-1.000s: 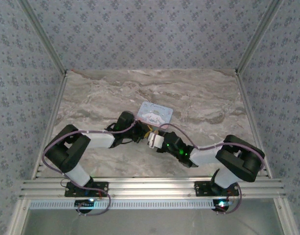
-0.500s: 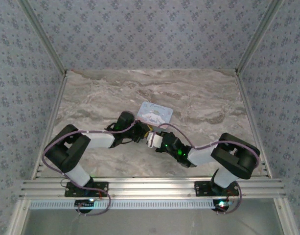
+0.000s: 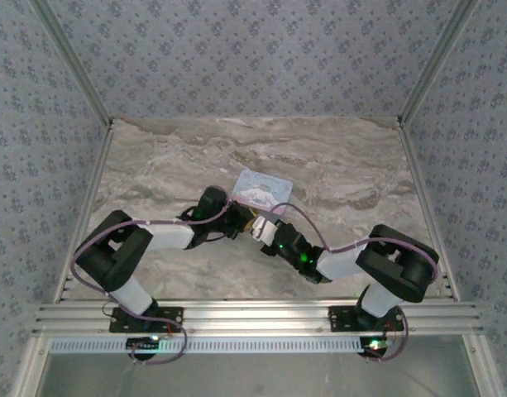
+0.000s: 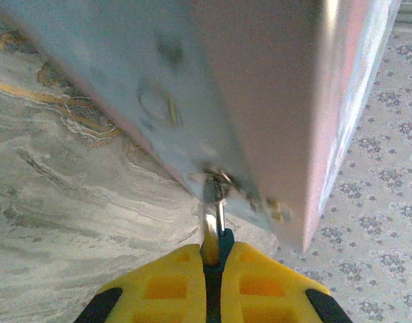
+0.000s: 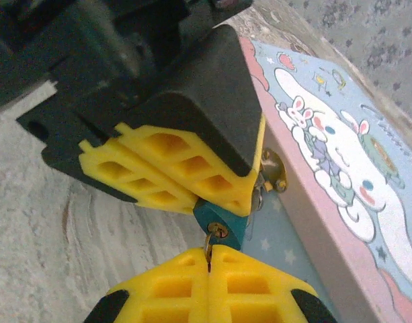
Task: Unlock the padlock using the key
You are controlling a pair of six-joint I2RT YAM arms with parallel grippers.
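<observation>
Light-blue cartoon-printed tin (image 3: 265, 187) on marble tabletop (image 3: 154, 169). Teal padlock (image 5: 226, 225) hangs at tin's near side wall, shackle (image 4: 212, 202) hooked into brass hasp (image 5: 273, 172) on tin. Left gripper (image 4: 216, 250) clamped on padlock body, just beside tin. Right gripper (image 5: 210, 259) below padlock, on side away from tin, fingers pinched together on key (image 5: 210, 241); key meets padlock's brass keyhole.
</observation>
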